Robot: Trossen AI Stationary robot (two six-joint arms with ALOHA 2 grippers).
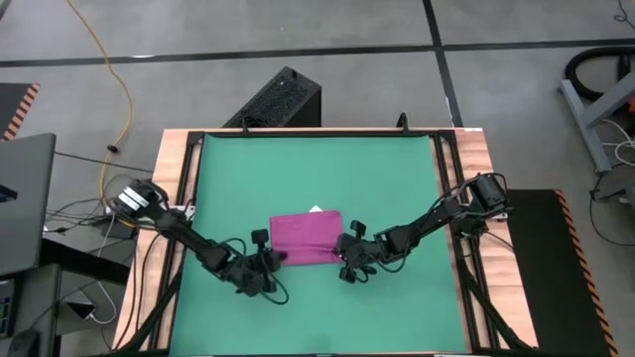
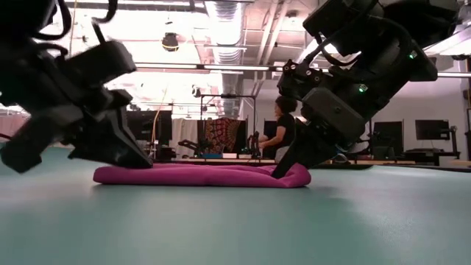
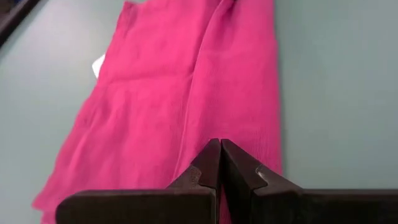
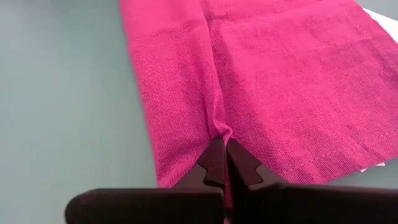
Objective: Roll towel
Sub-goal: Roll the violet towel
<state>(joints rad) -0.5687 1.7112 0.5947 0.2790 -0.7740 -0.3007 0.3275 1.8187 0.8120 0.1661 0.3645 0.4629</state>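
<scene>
The magenta towel [image 1: 306, 238] lies on the green mat [image 1: 317, 169], with its white tag [image 1: 317, 209] at the far edge. A narrow strip along its near edge is turned over, and a crease [image 3: 202, 68] runs the towel's length. My left gripper [image 1: 274, 260] is shut at the towel's near left end. My right gripper [image 1: 343, 256] is shut at its near right end. In the low view the towel [image 2: 199, 175] lies low on the mat, a little thicker at its right end [image 2: 296, 177]. My left gripper is just above the towel's left end, with nothing between its two shut fingers. The fingers slant down from the table's left. The towel lies on the mat. My right gripper pinches a small raised fold [image 4: 224, 132] at the towel's right end, where the crease meets the edge. The fingers slant down from the table's right. The cloth puckers toward the fingertips [image 4: 214, 158], and the rest lies on the mat.
The mat sits in a dark frame on a wooden table [image 1: 476, 139]. A black box [image 1: 278, 99] stands beyond the far edge. Cables and a laptop [image 1: 20, 198] lie to the left. A person [image 2: 283, 125] sits in the room behind.
</scene>
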